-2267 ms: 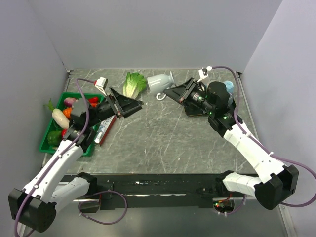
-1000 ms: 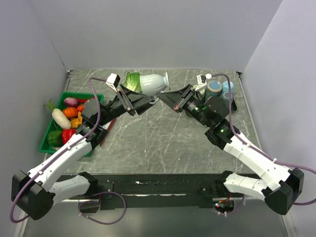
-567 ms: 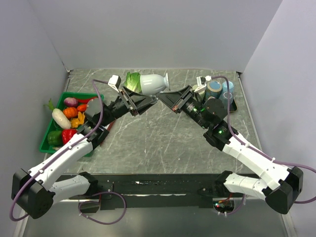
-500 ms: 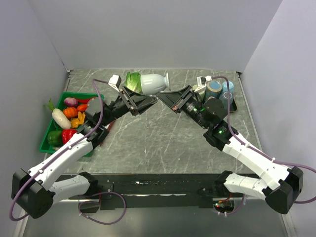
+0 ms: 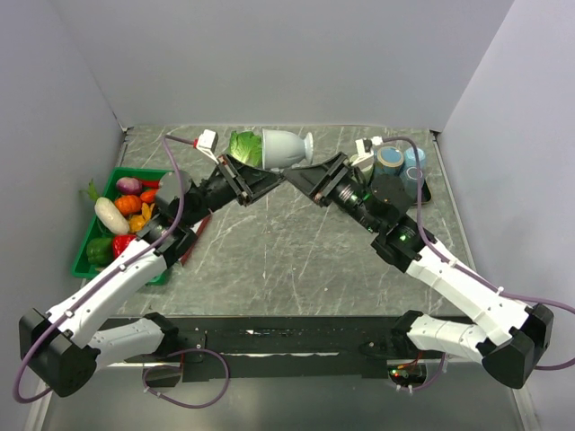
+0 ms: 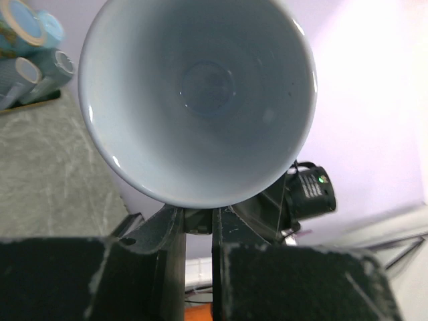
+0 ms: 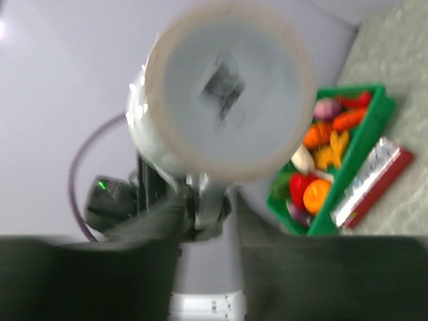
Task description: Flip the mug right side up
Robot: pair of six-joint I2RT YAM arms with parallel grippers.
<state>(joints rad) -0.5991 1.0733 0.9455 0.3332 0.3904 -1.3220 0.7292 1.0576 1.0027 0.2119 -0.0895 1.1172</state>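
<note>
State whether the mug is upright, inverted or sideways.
Sideways: the mug shows its open mouth to the left wrist camera, its base to the right one.

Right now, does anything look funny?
Yes: the mug is sideways up in the air, just above where the left gripper and right gripper meet, its mouth facing the left one.

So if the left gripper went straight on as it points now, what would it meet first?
Probably the mug, whose open mouth sits just ahead of the left gripper. The right gripper comes close behind it, but depth is unclear.
</note>
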